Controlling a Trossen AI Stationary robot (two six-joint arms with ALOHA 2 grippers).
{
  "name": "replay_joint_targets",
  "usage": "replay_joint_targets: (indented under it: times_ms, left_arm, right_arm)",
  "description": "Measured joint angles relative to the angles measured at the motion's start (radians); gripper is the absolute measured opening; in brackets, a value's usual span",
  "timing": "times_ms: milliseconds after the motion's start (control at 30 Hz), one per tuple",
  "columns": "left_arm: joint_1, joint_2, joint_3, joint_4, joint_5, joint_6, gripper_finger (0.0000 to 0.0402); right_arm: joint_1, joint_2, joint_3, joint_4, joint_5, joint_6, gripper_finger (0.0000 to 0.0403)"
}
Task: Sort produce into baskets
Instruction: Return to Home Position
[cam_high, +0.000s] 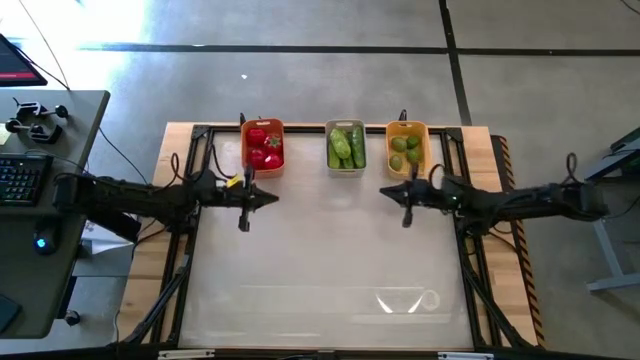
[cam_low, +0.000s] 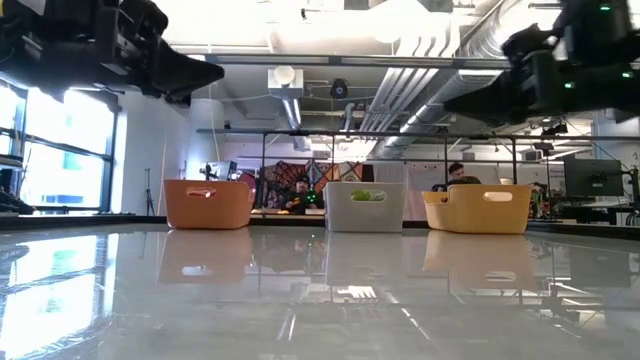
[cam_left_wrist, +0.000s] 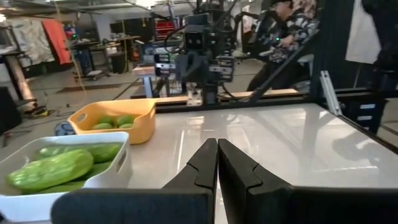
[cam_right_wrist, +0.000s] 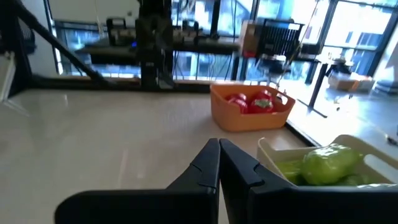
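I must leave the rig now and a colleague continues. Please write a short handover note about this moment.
Left end effector: shut, empty, raised over the table in front of the orange-red bin.
Right end effector: shut, empty, raised in front of the yellow bin.
Things: red bell peppers in the orange-red bin, cucumbers in the grey bin, limes in the yellow bin. The bins stand in a row along the far side.
Done: sorting; no produce shows outside the bins.
Left: probably only parking both arms at home.
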Motion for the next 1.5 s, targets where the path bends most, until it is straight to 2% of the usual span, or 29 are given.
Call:
replay_joint_targets:
  times_ms: [200,533,767,867,967,1100,1267,1500]
  left_arm:
    - [-0.040,0.000,0.000,0.024,-0.007,0.000,0.0000]
    - [-0.097,0.011,-0.003,0.035,-0.015,0.001,0.0000]
    - [-0.105,0.018,-0.126,0.316,-0.057,0.015,0.0000]
    - [-0.105,0.004,-0.162,0.335,-0.074,0.001,0.0000]
    - [-0.105,-0.030,-0.164,0.282,-0.101,0.000,0.0000]
    - [-0.105,-0.108,-0.164,0.197,-0.133,0.019,0.0000]
    - [-0.105,-0.261,-0.164,0.014,-0.160,0.025,0.0000]
    - [-0.105,-0.524,-0.164,-0.241,-0.232,0.004,0.0000]
  right_arm:
    - [0.000,-0.228,-0.106,-0.006,0.000,-0.001,0.0000]
    - [0.000,-0.541,-0.109,-0.344,0.002,0.003,0.0000]
    - [0.000,-0.670,-0.109,-0.442,0.002,0.007,0.0000]
    - [0.000,-0.705,-0.110,-0.475,0.028,0.003,0.0000]
    - [0.000,-0.739,-0.110,-0.532,0.071,0.006,0.0000]
    - [0.000,-0.787,-0.110,-0.599,0.074,0.021,0.0000]
    - [0.000,-0.837,-0.110,-0.623,0.087,0.004,0.0000]
    - [0.000,-0.836,-0.110,-0.624,0.090,-0.001,0.0000]
